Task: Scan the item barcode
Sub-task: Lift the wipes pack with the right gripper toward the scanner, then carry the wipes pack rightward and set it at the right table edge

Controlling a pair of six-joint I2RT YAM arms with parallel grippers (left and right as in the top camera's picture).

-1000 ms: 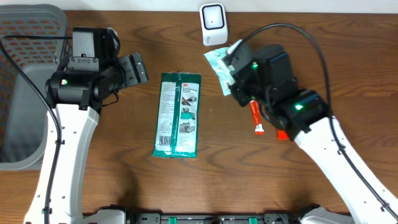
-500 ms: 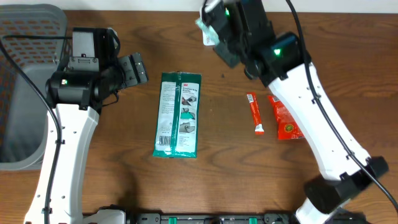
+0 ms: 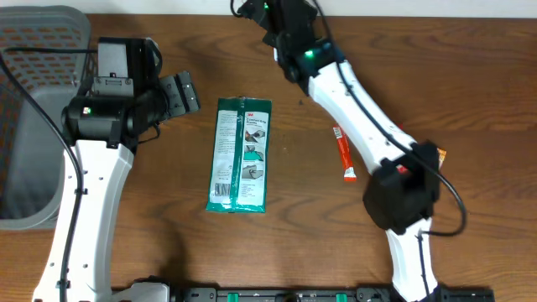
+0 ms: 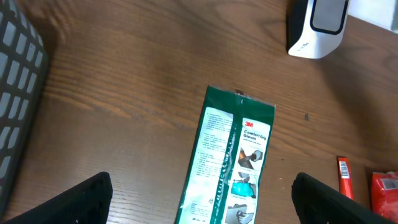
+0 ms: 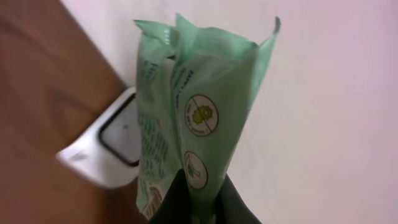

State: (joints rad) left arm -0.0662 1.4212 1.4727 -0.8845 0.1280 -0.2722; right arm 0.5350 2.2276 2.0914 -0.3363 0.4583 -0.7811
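Observation:
A light green packet point(image 5: 186, 106) stands upright in the right wrist view, pinched at its lower edge by my right gripper point(image 5: 198, 186), which is shut on it. Just behind and left of the packet sits the white barcode scanner point(image 5: 109, 155), with its dark window towards the packet. From overhead, my right gripper point(image 3: 268, 18) is stretched to the table's back edge and hides both scanner and packet. The scanner point(image 4: 317, 25) also shows in the left wrist view. My left gripper point(image 3: 180, 94) hangs open and empty at the left, above the wood.
A dark green 3M packet point(image 3: 241, 154) lies flat mid-table, below my left gripper point(image 4: 202, 202). A red tube point(image 3: 345, 155) and a red sachet point(image 4: 384, 190) lie to the right. A grey mesh basket point(image 3: 33, 109) stands at the far left.
My right arm has swung from the table's right middle to the back centre, carrying the light green packet up to the scanner. The left arm has not moved.

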